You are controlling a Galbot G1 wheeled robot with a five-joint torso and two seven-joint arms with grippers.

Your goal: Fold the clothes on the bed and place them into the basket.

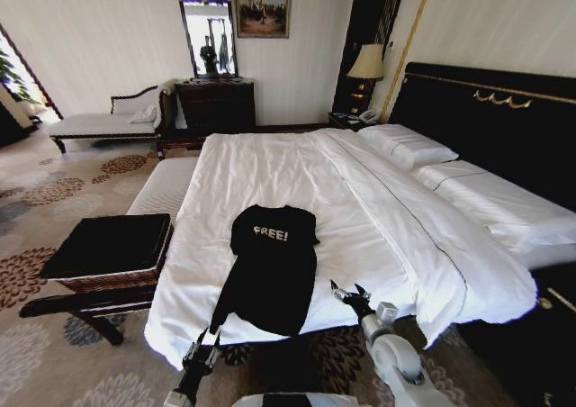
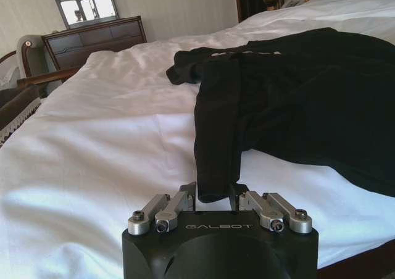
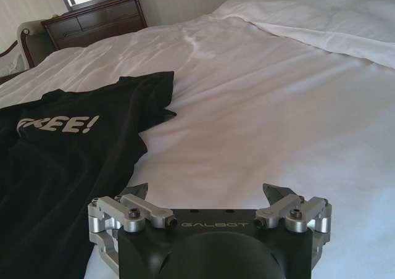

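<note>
T-shirt (image 1: 273, 267) on bed (image 1: 297, 191), left gripper (image 2: 214, 198) closing on hem; right gripper (image 3: 207, 195) fingers apart.

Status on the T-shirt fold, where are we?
Early. Done: nothing finished; the T-shirt still lies on the bed, FREE! lettering up, one side partly drawn inward. In hand: the left gripper is closing its jaws on a strip of the shirt at the bed's near edge; the right gripper hovers open beside the shirt. Left: finish folding, then move it to the basket, whose black top is bare.
</note>
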